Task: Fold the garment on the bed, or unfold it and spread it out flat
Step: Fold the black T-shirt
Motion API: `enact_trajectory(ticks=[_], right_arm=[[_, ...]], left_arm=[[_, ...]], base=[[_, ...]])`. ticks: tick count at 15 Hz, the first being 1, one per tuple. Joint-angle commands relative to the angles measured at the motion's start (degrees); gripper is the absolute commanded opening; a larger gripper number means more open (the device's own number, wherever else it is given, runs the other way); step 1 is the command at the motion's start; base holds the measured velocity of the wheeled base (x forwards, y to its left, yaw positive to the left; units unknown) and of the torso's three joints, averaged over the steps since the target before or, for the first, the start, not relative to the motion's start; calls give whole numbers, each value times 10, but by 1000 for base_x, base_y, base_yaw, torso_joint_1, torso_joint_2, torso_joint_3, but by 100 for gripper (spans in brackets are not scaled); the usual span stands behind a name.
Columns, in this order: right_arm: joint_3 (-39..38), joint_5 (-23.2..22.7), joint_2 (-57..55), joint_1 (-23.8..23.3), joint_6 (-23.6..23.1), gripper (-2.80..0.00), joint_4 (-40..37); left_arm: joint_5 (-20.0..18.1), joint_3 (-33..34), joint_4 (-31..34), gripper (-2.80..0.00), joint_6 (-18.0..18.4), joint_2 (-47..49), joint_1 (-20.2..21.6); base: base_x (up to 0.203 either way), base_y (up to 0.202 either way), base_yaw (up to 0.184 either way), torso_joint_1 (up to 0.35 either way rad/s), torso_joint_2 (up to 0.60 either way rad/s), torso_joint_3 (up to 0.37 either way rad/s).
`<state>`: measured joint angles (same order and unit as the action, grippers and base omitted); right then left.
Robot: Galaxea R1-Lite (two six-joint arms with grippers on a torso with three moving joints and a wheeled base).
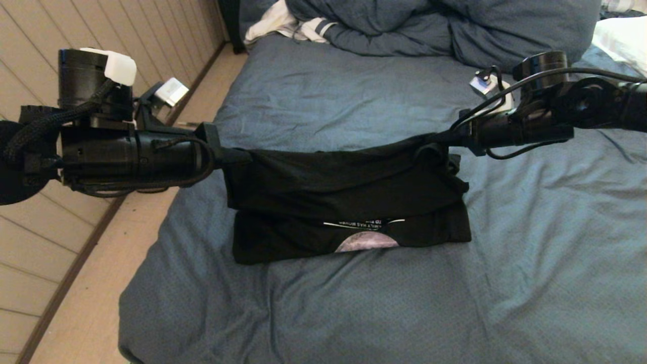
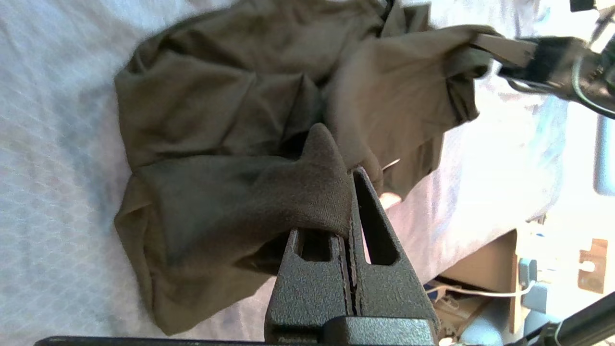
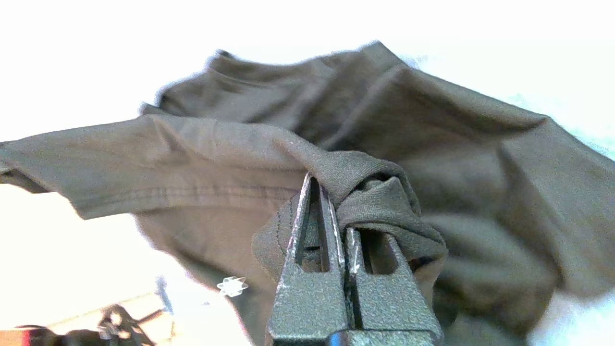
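Observation:
The black T-shirt (image 1: 343,192) lies mid-bed on the slate-blue sheet (image 1: 354,303), its far part lifted and stretched between both grippers. A strip of white lettering and the pinkish moon print (image 1: 365,241) peek out below the raised fold. My left gripper (image 1: 237,155) is shut on the shirt's left end; in the left wrist view the cloth (image 2: 230,192) bunches over the left gripper (image 2: 348,192), its fingers pressed together. My right gripper (image 1: 447,139) is shut on the right end; the right wrist view shows fabric (image 3: 375,192) wrapped round the closed right gripper (image 3: 338,211).
A bulky blue-grey duvet (image 1: 455,25) is heaped at the far end, with a white striped cloth (image 1: 283,25) at its left and a white pillow (image 1: 621,38) at the far right. The bed's left edge drops to a wooden floor (image 1: 91,313).

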<state>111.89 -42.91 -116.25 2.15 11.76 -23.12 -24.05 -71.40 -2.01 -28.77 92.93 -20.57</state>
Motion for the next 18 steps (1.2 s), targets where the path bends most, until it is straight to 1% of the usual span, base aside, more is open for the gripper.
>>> enact_trajectory(ticks=[1, 3, 6, 8, 12, 14, 18], right_arm=[[-15, -3, 56, 0, 8, -280, -4], [-62, -3, 106, 2, 9, -280, -3], [-161, -3, 182, 5, 5, -280, 1], [-220, -2, 227, 4, 2, -280, 3], [-331, -1, 305, 0, -22, -280, 3], [-365, -1, 342, -6, -27, -280, 1], [-419, -1, 413, -23, -35, -280, -11]], left_arm=[[-1, -16, 35, -280, -2, -33, 7], [-1, -8, 53, -280, -1, -67, 6], [-1, 6, 111, -280, 0, -113, -7], [-1, 27, 123, -280, 1, -140, -19], [-1, 80, 141, -280, 1, -176, -41], [-1, 91, 145, -280, 0, -198, -58], [-2, 93, 206, -280, -2, -237, -81]], base=[[0, 0, 0, 0, 0, 0], [0, 0, 0, 0, 0, 0], [0, 0, 0, 0, 0, 0], [0, 0, 0, 0, 0, 0], [0, 0, 0, 0, 0, 0], [0, 0, 0, 0, 0, 0], [0, 0, 0, 0, 0, 0]])
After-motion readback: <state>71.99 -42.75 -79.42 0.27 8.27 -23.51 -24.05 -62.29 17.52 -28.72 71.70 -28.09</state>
